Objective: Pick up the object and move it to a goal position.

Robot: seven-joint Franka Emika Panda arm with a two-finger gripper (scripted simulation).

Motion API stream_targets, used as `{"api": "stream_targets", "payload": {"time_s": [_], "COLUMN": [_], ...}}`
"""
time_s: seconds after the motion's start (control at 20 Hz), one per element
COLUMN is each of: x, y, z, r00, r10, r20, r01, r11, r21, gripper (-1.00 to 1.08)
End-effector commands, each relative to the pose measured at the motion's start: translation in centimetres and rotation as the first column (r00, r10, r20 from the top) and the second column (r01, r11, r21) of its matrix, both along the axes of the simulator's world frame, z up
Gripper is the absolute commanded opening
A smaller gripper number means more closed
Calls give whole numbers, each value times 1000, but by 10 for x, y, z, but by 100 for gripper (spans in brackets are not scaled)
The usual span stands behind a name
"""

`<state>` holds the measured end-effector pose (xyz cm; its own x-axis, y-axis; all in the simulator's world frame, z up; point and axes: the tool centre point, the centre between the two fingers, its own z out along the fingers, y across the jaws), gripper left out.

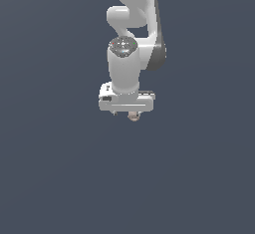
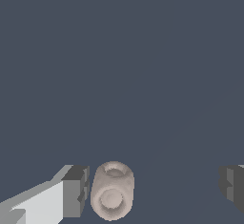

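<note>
I've got the gripper (image 2: 152, 192) spread wide w/ the block (image 2: 112, 189) between the fingers, so closing should trap it. Wrist view: dark pad (image 2: 76, 191) just beside the block, other pad well apart. Block's pinkish-beige, lumpy, mottled, dimpled ends. Exterior view: block (image 1: 133, 116) peeks out under the white hand.

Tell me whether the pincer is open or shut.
Open: in the wrist view, the pincer fingers stand wide apart, the block near one finger, unclamped.
</note>
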<state>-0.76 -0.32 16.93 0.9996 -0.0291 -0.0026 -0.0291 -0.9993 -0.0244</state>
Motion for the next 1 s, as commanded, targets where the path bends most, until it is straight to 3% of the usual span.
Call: {"api": "stream_targets", "payload": {"time_s": [0.0,0.45,0.95], "x": [0,-3,-11], "y": [0,-20,-11], "z": [0,-1,-11], "r00": [1000,999,999], "r10": [0,-38,-48], "r20": [0,-22,-19], "r01": [0,38,48], "r11": [1000,999,999], "r21": [0,-16,-17], "gripper": [100,100,100]}}
